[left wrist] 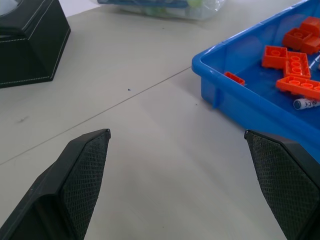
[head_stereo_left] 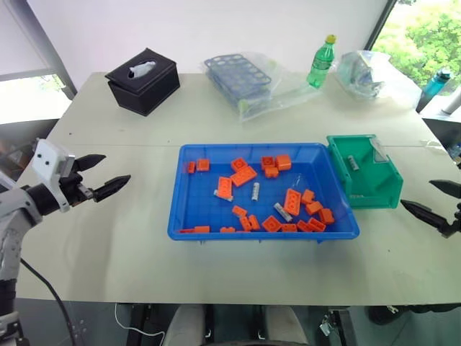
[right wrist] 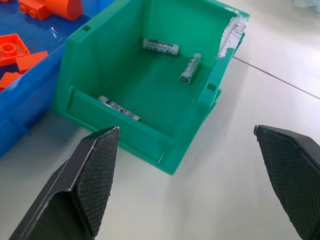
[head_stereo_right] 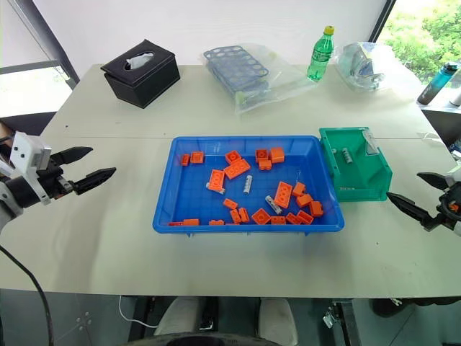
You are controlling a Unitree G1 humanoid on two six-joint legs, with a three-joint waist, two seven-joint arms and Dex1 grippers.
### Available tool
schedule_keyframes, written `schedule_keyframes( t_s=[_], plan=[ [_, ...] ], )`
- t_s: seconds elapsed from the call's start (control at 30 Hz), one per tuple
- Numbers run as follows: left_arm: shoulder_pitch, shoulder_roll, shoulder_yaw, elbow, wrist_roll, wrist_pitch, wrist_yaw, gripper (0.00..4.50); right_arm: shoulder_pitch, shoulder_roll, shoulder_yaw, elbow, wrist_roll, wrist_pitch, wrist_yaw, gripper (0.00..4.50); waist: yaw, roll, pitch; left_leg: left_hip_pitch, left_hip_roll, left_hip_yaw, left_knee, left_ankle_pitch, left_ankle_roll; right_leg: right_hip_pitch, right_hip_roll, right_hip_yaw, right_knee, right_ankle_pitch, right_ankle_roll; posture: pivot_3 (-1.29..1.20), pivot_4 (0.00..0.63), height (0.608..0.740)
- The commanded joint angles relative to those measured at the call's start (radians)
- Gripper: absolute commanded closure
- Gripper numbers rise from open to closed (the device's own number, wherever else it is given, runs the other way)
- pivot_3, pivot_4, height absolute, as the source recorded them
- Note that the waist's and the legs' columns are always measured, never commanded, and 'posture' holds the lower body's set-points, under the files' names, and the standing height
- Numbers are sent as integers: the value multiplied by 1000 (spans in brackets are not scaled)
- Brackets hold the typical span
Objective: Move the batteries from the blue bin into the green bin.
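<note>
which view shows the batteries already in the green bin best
The right wrist view: it looks straight into the green bin and shows three batteries on its floor. The eye views show just one there. The left wrist view misses the bin.

Table [head_stereo_left: 108,238]: blue bin [head_stereo_left: 189,222], green bin [head_stereo_left: 374,196], tissue box [head_stereo_left: 143,81], bottle [head_stereo_left: 322,62], bagged rack [head_stereo_left: 238,74].

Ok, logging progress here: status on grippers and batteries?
Left gripper open, right gripper open, both empty. Three batteries in green bin. Batteries remain in blue bin among orange bricks.
</note>
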Motion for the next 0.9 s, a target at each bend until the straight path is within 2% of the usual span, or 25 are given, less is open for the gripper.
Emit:
schedule_keyframes(
  t_s=[0.03,0.43,0.67,0.73,0.9],
  plan=[
    [-18,9,17,2,9,-24,3,0,-4,1,-35,-26,20,-4,0,67,0,0,0,0,0,0,0,0,0,0,0,0,0,0,0,0,150,716],
    [-16,7,23,-11,-19,6,-20,0,-24,-14,-31,-16,41,27,10,67,0,0,0,0,0,0,0,0,0,0,0,0,0,0,0,0,150,716],
    [-21,-14,1,-85,-44,13,-28,0,-138,-96,29,-54,81,87,79,67,-2,0,0,0,0,0,0,0,-1,0,0,0,0,0,0,0,150,716],
    [-11,-6,-10,-118,-64,33,-60,0,-185,-113,70,-111,103,102,103,67,-3,1,0,0,0,0,0,1,-1,-1,0,0,0,0,0,0,150,716],
    [-45,34,-32,-194,-147,132,-116,0,-406,-106,278,-260,108,118,101,67,-4,2,1,0,0,0,0,1,-2,-1,0,0,1,0,0,0,150,716]
  ],
)
